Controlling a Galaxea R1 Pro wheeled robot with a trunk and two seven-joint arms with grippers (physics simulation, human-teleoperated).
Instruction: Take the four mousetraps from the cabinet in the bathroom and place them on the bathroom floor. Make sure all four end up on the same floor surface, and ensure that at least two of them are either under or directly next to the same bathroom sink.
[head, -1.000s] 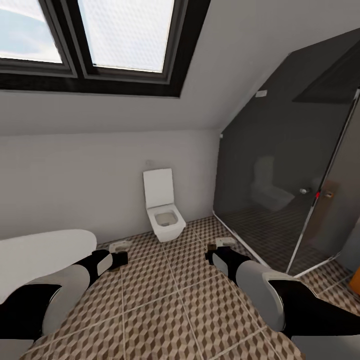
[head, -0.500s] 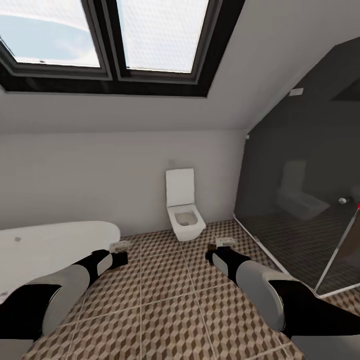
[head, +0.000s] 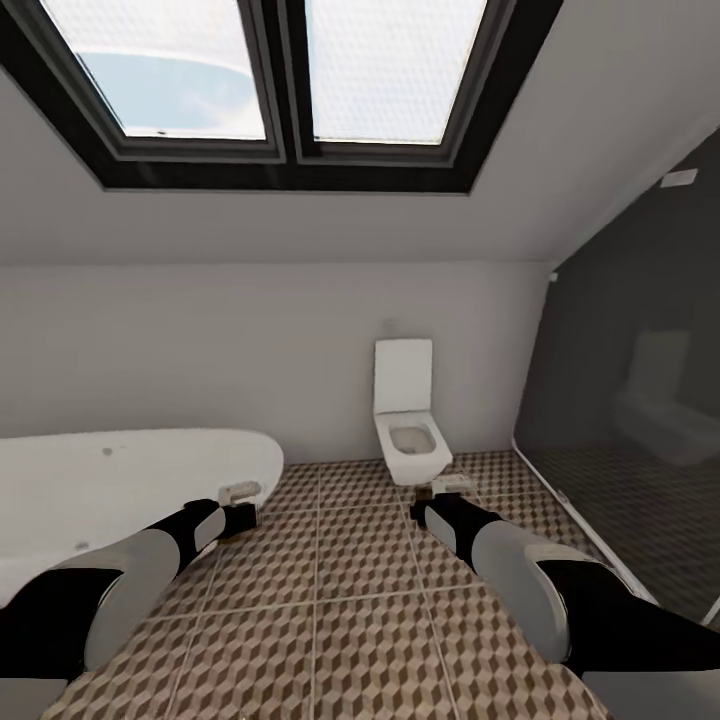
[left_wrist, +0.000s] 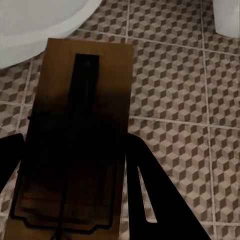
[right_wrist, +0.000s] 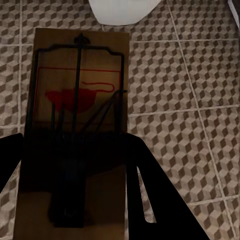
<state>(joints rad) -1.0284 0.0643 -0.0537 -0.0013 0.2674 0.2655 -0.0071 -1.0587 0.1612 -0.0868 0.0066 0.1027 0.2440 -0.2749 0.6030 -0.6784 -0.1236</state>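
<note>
Left gripper (left_wrist: 75, 165), right gripper (right_wrist: 75, 170) each clamp flat dark-brown wooden mousetrap (left_wrist: 80, 100) (right_wrist: 80, 100), long axis toward 12 o'clock, above cube-patterned tile floor (head: 350, 600); sink unseen

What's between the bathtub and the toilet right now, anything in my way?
Head view: only bare patterned floor along the wall separates the bathtub from the toilet. Nearer the camera, the left tool holds a mousetrap over that stretch.

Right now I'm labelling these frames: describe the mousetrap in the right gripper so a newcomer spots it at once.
Start at the white toilet on the patterned bathroom floor. Just before it, the right gripper holds a flat brown mousetrap. Unlike the left gripper's mousetrap, its board shows a red print under the wire.
</note>
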